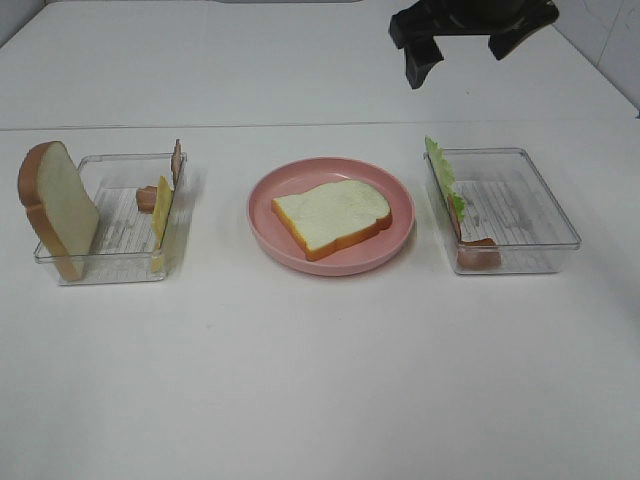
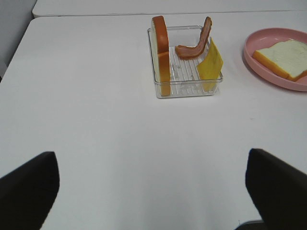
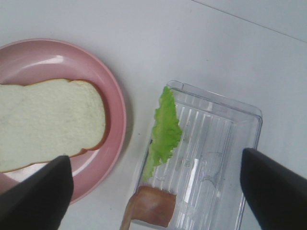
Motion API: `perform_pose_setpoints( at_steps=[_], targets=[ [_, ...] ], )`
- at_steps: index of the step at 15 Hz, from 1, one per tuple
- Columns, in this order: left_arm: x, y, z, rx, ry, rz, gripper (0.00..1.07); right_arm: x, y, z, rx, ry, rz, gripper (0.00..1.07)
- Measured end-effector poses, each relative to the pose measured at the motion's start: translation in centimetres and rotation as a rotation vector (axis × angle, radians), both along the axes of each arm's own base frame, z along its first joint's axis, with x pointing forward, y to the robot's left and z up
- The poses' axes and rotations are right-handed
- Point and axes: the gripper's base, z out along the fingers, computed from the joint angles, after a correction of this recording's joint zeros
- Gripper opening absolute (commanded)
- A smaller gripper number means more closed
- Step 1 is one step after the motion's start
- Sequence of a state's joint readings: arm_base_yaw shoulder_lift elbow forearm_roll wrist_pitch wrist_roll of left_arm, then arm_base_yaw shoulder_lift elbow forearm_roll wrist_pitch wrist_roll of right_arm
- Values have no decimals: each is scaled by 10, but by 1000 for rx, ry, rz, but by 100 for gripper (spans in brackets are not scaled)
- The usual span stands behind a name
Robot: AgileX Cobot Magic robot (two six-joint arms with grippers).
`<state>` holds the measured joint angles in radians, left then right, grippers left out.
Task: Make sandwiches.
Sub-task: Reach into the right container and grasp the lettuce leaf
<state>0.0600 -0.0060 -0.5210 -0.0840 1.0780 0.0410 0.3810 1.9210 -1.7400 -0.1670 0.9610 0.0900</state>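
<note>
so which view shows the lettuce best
Right wrist: the lettuce is close and whole, leaning on the tray wall. Exterior high shows it small, edge-on. Left wrist misses it.

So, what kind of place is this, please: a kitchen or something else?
Probably a robot test bench, not a real kitchen: a plain white table, sandwich parts sorted in clear trays, and one bread slice on a pink plate.
</note>
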Motion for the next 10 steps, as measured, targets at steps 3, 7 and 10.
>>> perform_pose_setpoints(
  at_steps=[3, 7, 10],
  targets=[
    [0, 0, 0, 0, 0, 0, 101, 7, -11, -3, 35, 1, -36, 92],
    [0, 0, 0, 0, 0, 0, 101, 23, -5, -53, 5, 103, -37, 92],
    [0, 0, 0, 0, 0, 0, 101, 31, -2, -81, -12, 140, -34, 92]
  ],
)
